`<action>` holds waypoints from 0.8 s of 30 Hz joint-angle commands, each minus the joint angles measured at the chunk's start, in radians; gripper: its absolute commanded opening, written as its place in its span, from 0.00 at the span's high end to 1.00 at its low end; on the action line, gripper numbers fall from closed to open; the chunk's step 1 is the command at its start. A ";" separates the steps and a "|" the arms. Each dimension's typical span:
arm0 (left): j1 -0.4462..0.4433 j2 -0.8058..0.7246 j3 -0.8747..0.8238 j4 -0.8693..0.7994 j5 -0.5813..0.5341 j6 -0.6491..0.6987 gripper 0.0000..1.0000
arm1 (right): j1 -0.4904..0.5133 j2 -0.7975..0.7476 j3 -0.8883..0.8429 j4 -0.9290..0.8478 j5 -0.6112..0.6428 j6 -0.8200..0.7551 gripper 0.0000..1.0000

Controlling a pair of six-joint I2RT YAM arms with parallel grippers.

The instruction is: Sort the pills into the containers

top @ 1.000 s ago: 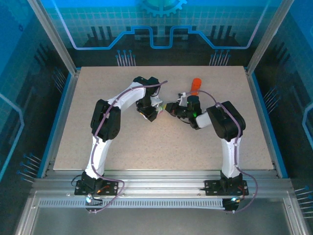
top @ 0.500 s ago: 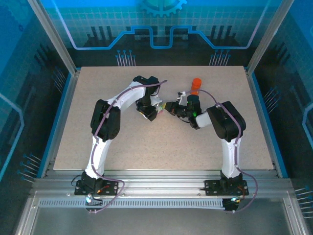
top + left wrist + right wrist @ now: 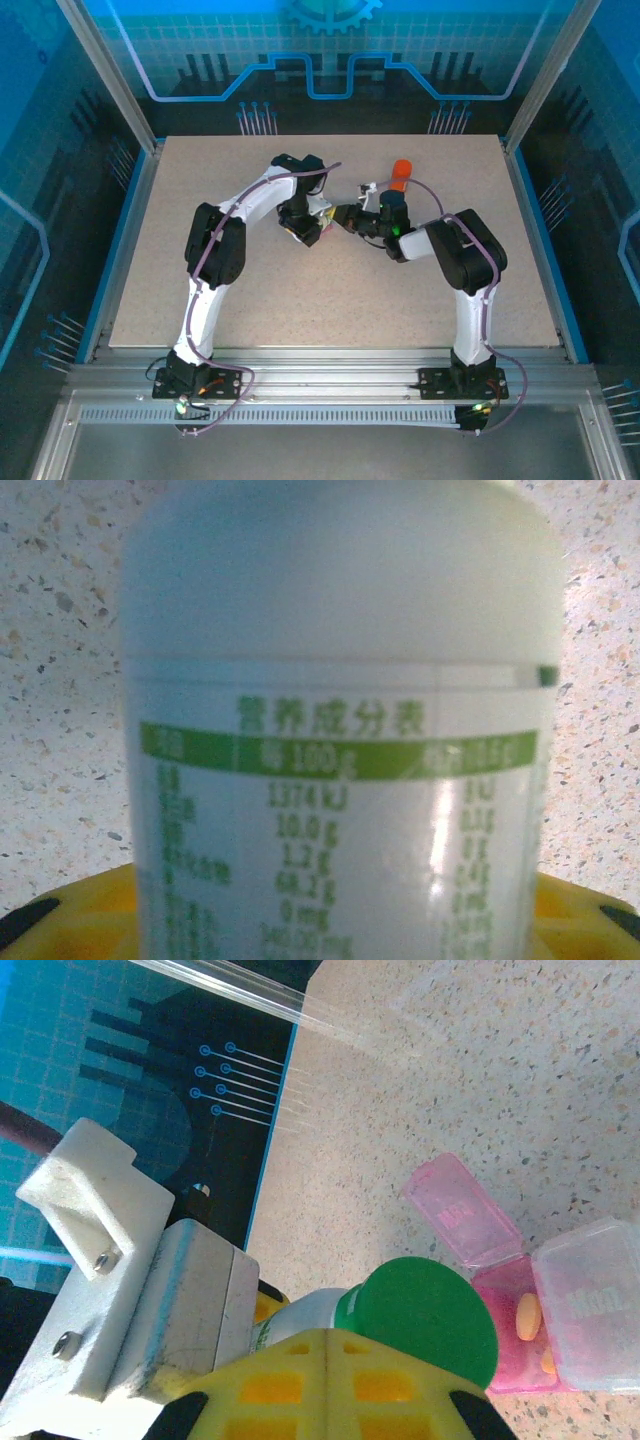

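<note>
Top external: both arms reached to the middle of the bench [image 3: 300,300], their grippers tip to tip over one bottle
The left gripper [image 3: 312,222] was clenched on the white bottle [image 3: 340,680], whose green-printed label faced the left wrist camera with yellow fingers [image 3: 80,915] at either lower corner. In the right wrist view the right gripper [image 3: 325,1360] was clenched with its yellow tips pressed together, the bottle's green cap [image 3: 428,1320] just past them at 1 o'clock; whether they touched the cap I cannot tell. At 3 o'clock of the cap a pink compartment [image 3: 500,1305] lay on the bench with its lid open, orange pills [image 3: 529,1315] inside, a clear compartment [image 3: 590,1305] touching it. From above, the orange bottle [image 3: 400,174] sat at 1 o'clock of the grippers, near the far edge
</note>
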 commanded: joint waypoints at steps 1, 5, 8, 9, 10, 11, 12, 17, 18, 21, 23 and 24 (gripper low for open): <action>0.002 -0.003 0.032 -0.009 0.040 -0.009 1.00 | 0.025 0.036 0.030 -0.015 0.006 -0.023 0.95; 0.000 -0.017 0.029 -0.005 0.046 -0.010 1.00 | 0.025 0.043 0.027 -0.085 0.034 -0.068 0.96; 0.002 -0.025 0.028 0.000 0.054 -0.008 1.00 | 0.023 0.038 0.026 -0.135 0.051 -0.109 0.96; 0.001 -0.027 0.027 0.001 0.056 -0.009 1.00 | 0.022 0.039 0.025 -0.143 0.053 -0.115 0.95; 0.001 -0.028 0.026 0.001 0.056 -0.009 1.00 | 0.021 0.039 0.024 -0.148 0.056 -0.118 0.96; 0.000 -0.030 0.026 0.004 0.056 -0.009 1.00 | 0.021 0.041 0.025 -0.154 0.057 -0.120 0.96; 0.002 -0.032 0.026 0.006 0.054 -0.011 1.00 | 0.019 0.041 0.027 -0.161 0.057 -0.125 0.96; 0.002 -0.040 0.020 0.014 0.061 -0.009 1.00 | 0.016 0.047 0.029 -0.182 0.057 -0.138 0.96; 0.002 -0.039 0.018 0.012 0.057 -0.008 0.99 | 0.015 0.046 0.027 -0.174 0.056 -0.135 0.96; 0.003 -0.016 0.031 -0.017 0.031 0.000 1.00 | 0.010 0.027 0.012 -0.149 0.047 -0.124 0.96; 0.003 0.000 0.040 -0.032 0.020 -0.001 1.00 | 0.003 -0.001 -0.005 -0.142 0.041 -0.124 0.95; 0.003 0.005 0.046 -0.036 0.002 -0.004 1.00 | 0.000 -0.025 -0.018 -0.140 0.040 -0.128 0.95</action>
